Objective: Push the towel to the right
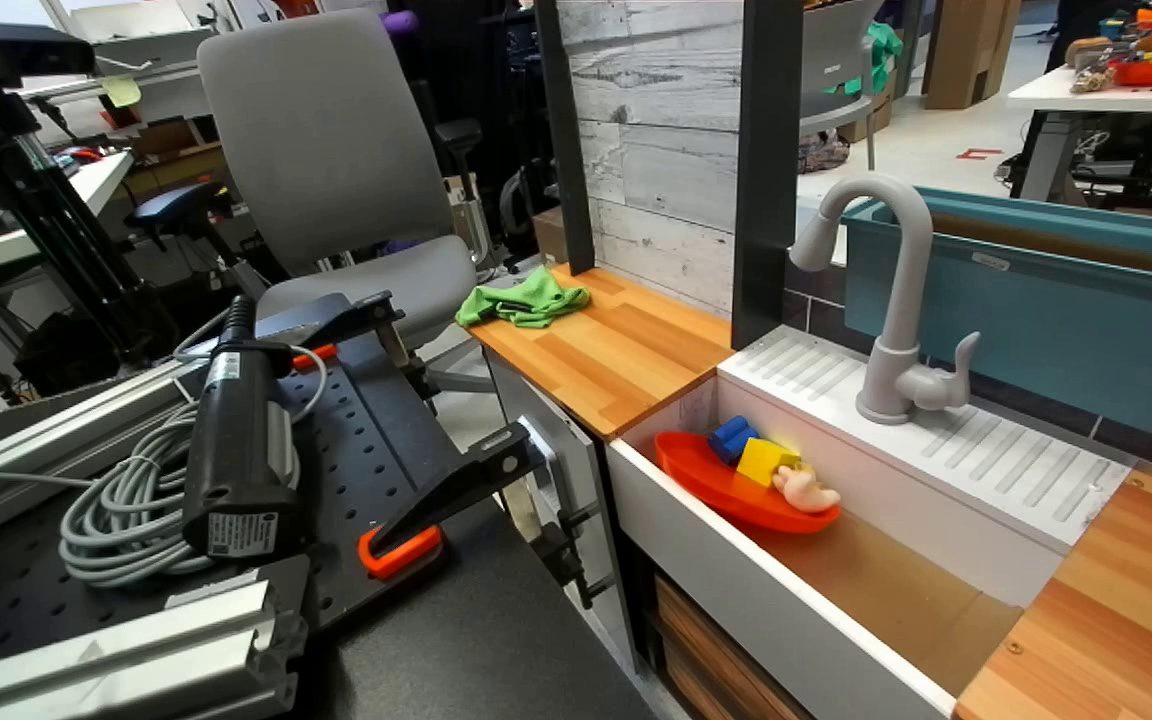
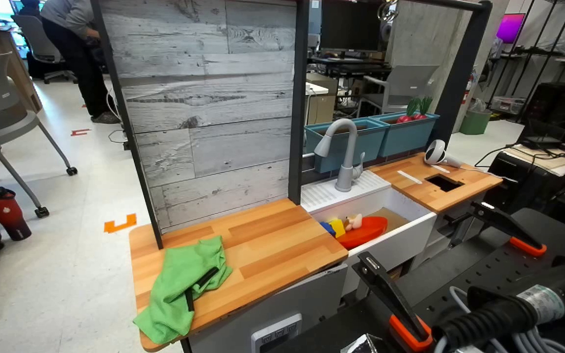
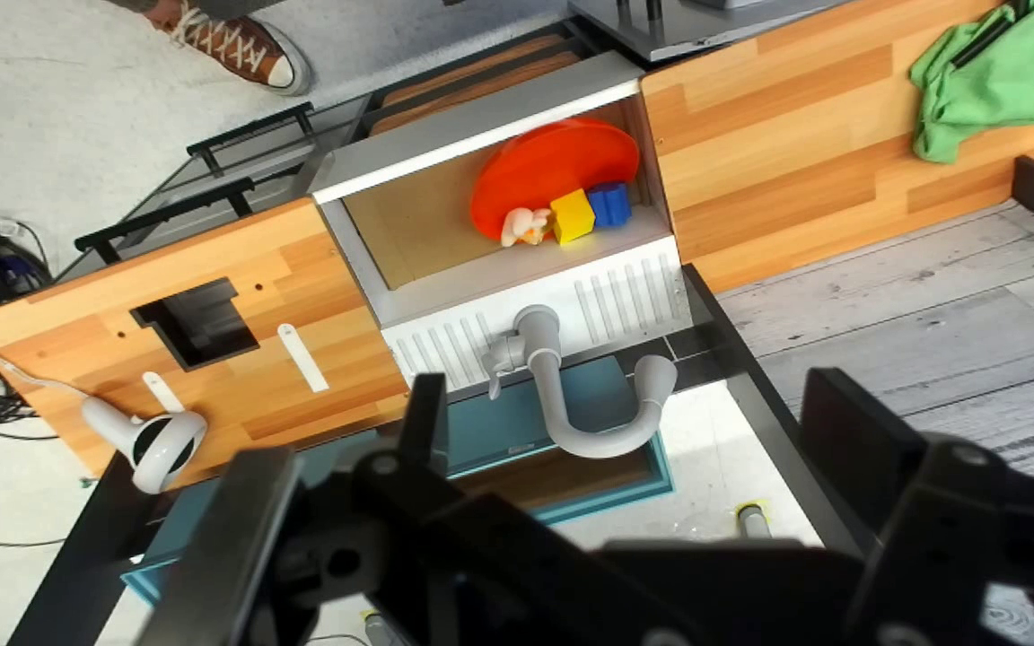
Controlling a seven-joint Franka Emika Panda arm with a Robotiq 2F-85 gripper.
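On bench [image 1: 626,350], in exterior view: green towel [image 1: 526,300] bunched at end far from sink [image 1: 736,590]. In exterior view: black strip [image 2: 207,277] amid folds, could snag imo. In wrist view: my pincer [image 3: 634,417] spread wide, holding nothing. I'd close up first, start at towel's outer edge, sweep low toward sink, assuming that's "right".

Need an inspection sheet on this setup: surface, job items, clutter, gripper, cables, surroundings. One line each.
Surface: wooden counter beside the sink.
Job's things: green towel crumpled at the counter's end, partly over its edge; black strip on it.
Clutter: red dish, yellow block, blue block and pale toy in the sink.
Gripper: open, holding nothing, clear of the towel.
Cables: grey cable coiled on the black perforated board; white cable from the white controller.
Surroundings: grey chair; person in the background; brown shoe on the floor.
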